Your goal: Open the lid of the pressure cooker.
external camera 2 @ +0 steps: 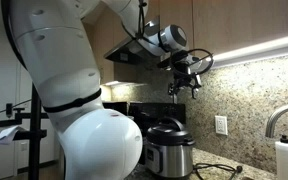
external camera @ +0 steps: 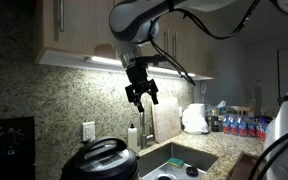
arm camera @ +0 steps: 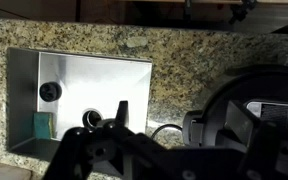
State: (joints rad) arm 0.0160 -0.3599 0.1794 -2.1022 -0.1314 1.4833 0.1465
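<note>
The pressure cooker (external camera 2: pixel 172 158) is seen standing on the granite worktop (arm camera: pixel 174 55), against the speckled stone wall, and the lid (external camera 2: pixel 167 130) is seated on it and closed, with the raised black handle on top. In an exterior view the gripper (external camera: pixel 141 93) is held high above the pressure cooker (external camera: pixel 84 172), well apart from the lid (external camera: pixel 104 153) and a little toward the sink side of it, at the height of the lit strip under the cabinets (external camera: pixel 74 30). The fingers (external camera: pixel 151 96) are spread apart and nothing is held between them; the same is shown in the wrist view, where the gripper (arm camera: pixel 105 117) is seen from behind with the worktop and the sink below it. In that view the lid (arm camera: pixel 246 110) is found at the right edge, partly cut by the frame. Just beside the pressure cooker a steel sink (external camera: pixel 184 157) is set into the worktop, and a soap bottle (external camera: pixel 133 137) is placed between the two, at the wall. A wall outlet (external camera: pixel 88 130) is seen above and behind the cooker. On the side away from the sink a black stove (external camera: pixel 9 145) is partly shown.
</note>
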